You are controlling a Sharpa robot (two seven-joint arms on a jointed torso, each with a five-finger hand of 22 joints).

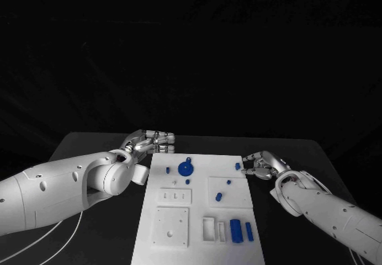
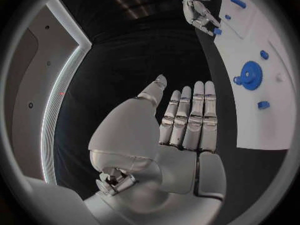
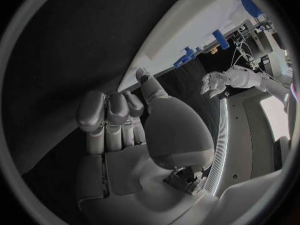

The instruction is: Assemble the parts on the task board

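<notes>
White rectangular task board (image 1: pixel 199 212) lies mid black table (image 1: pixel 95 146). No legible writing on board or parts. Blue toothed gear (image 1: pixel 185 168) near board's far end; blue cylinder (image 1: pixel 235 229) in slot at near right. Left hand (image 1: pixel 148 141) off board's far-left corner, fingers straight, spread from thumb, holding nothing. Right hand (image 1: pixel 260 164) at board's right edge, reaching for small blue part (image 1: pixel 238 165).

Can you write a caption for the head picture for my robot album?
Two silver hands, left and right, flank a white task board dotted with small blue parts.
</notes>
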